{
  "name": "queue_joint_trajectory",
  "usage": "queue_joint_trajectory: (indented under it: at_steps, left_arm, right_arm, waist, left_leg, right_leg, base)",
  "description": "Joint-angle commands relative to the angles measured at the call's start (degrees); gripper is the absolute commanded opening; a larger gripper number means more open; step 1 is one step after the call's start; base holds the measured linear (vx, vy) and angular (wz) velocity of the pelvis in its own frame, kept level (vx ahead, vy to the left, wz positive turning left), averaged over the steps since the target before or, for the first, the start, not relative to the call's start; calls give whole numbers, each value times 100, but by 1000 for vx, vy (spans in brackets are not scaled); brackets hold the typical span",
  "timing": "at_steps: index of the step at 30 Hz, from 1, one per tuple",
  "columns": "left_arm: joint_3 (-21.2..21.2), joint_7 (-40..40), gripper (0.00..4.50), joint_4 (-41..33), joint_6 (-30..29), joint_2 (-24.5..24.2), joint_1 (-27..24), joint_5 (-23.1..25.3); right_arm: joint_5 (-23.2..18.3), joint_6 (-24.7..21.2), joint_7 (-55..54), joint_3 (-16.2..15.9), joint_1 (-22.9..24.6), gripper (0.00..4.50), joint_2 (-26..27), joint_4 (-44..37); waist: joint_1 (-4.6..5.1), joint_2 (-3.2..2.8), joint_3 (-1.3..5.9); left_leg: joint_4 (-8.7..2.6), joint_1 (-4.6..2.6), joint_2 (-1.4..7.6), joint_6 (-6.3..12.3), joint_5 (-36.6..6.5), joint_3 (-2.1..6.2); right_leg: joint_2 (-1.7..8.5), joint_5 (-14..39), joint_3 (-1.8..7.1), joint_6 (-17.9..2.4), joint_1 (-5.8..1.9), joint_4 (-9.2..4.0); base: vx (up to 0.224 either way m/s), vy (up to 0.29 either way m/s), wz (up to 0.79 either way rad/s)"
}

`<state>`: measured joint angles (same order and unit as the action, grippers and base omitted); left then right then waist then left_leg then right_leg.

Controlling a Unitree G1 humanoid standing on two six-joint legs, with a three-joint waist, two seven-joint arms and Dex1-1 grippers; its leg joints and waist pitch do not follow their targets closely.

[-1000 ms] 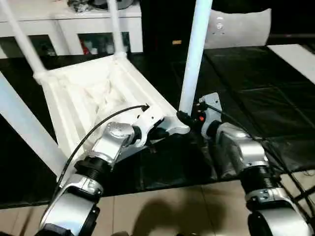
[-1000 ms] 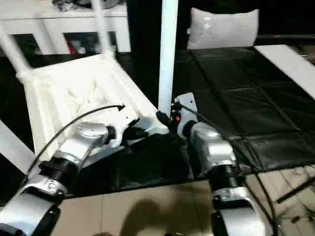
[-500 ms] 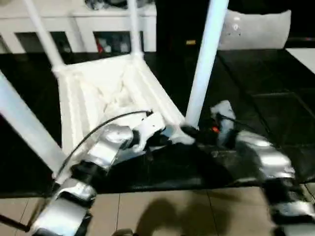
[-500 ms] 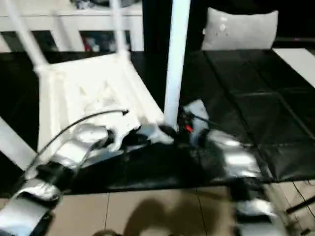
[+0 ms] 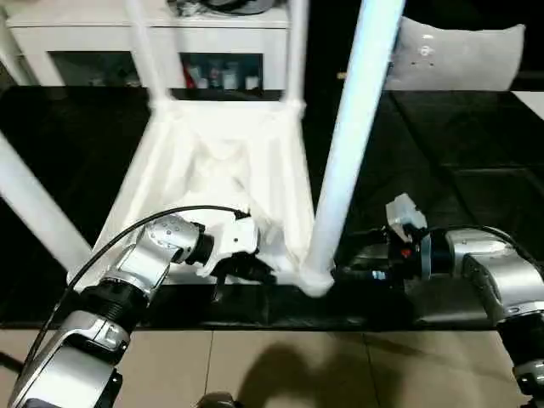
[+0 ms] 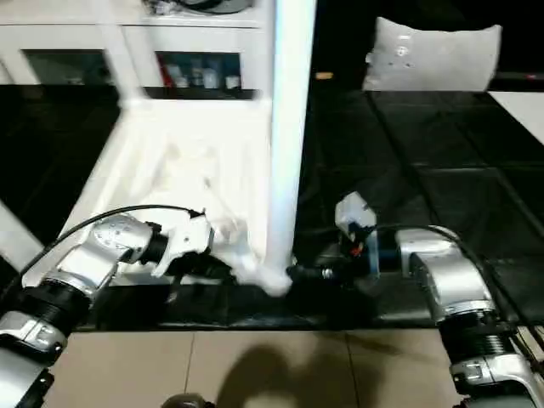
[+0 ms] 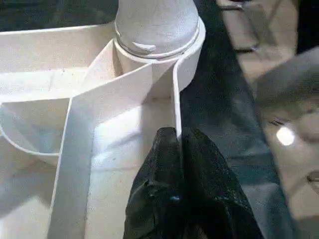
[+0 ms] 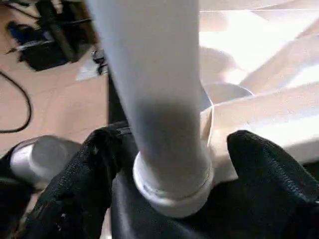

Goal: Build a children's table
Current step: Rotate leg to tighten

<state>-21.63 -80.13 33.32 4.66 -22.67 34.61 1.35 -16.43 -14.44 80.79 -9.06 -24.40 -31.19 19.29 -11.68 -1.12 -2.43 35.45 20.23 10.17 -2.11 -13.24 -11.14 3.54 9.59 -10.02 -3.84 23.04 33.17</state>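
The children's table point(image 5: 225, 170) lay upside down on the black-covered work table point(image 5: 459, 161) in front of me, its ribbed underside facing up and its legs pointing upward. Behind it stood a white cabinet point(image 5: 153, 38) with glass doors, and a white panel point(image 5: 459, 55) leaned further back on my right. The nearest leg point(image 5: 348, 153) rose from the corner socket point(image 5: 313, 279) at the near right of the tabletop, seated in it and standing close to upright.

My left gripper point(image 7: 179, 144) was clenched on a thin upright rib point(image 7: 176, 107) of the underside, just beside that socket, one black finger on each side of the wall. My right gripper point(image 8: 172, 164) reached in from the right at the foot of the same leg, with its fingers point(image 8: 264, 169) spread on either side of the leg's base and the socket; they stood apart from the leg, gripping nothing.
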Motion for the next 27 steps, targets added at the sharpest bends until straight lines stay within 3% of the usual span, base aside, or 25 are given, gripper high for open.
queue_joint_trajectory:
  at_steps: [1,8,13,14,20,21,23,25,26,27]
  left_arm:
    - [-179,-307,0,-279,192,41,102,-75]
    - [-180,-394,0,-93,350,41,180,-35]
    - [-157,-330,0,-120,236,56,152,-57]
    - [-145,-313,0,-127,206,63,142,-73]
    - [44,-15,0,-302,-368,168,85,-215]
    - [177,281,0,-443,-758,301,56,-292]
    - [242,536,0,-535,-980,410,42,-293]
    - [266,683,0,-577,-1070,476,38,-276]
    - [299,967,0,-608,-1264,621,46,-230]
    - [336,1278,0,-606,-1425,804,70,-186]
  right_arm:
    - [-26,44,137,-79,-32,339,-18,-57]
    - [54,161,174,-234,-35,263,139,-17]
    - [36,67,98,-271,-81,244,247,48]
    - [8,26,98,-269,-78,221,262,27]
    - [-212,-458,-231,-123,-22,199,422,-233]
    - [-87,-660,-985,19,-69,198,677,-173]
    - [82,-754,-1653,132,-153,197,902,-3]
    - [176,-800,-2009,200,-209,196,1033,114]
    - [328,-845,-2592,297,-310,196,1235,320]
    - [458,-923,-3207,408,-425,196,1457,539]
  waist:
    - [47,76,445]
    - [58,81,442]
    - [67,85,443]
    - [68,82,440]
    - [84,90,422]
    - [89,89,418]
    - [129,79,405]
    - [207,92,401]
    - [279,105,396]
    - [387,82,373]
  left_leg:
    - [-354,-43,481,622,43,217]
    - [-359,-25,449,557,-39,210]
    - [-359,-21,447,551,-17,212]
    - [-360,-19,445,551,-27,209]
    - [-373,-30,436,492,-113,206]
    - [-380,-37,436,465,-136,204]
    - [-394,-56,450,366,-168,221]
    - [-407,-28,394,251,-251,221]
    - [-404,2,367,246,-269,224]
    - [-414,-38,397,195,-368,231]
  right_leg:
    - [700,1457,494,-54,-362,-356]
    - [699,1611,486,42,-376,-382]
    - [696,1588,485,46,-378,-374]
    - [695,1612,486,62,-378,-382]
    - [691,1836,478,142,-379,-428]
    - [691,1899,480,171,-383,-436]
    - [700,2010,461,136,-351,-465]
    - [712,2208,439,205,-398,-493]
    - [697,2281,421,295,-426,-515]
    - [690,2421,403,282,-373,-569]
  base:
    - [0,0,0]
    - [0,0,0]
    - [0,0,0]
    - [0,0,0]
    - [0,0,0]
    - [0,0,0]
    - [0,0,0]
    - [0,0,0]
    - [0,0,0]
    - [0,0,0]
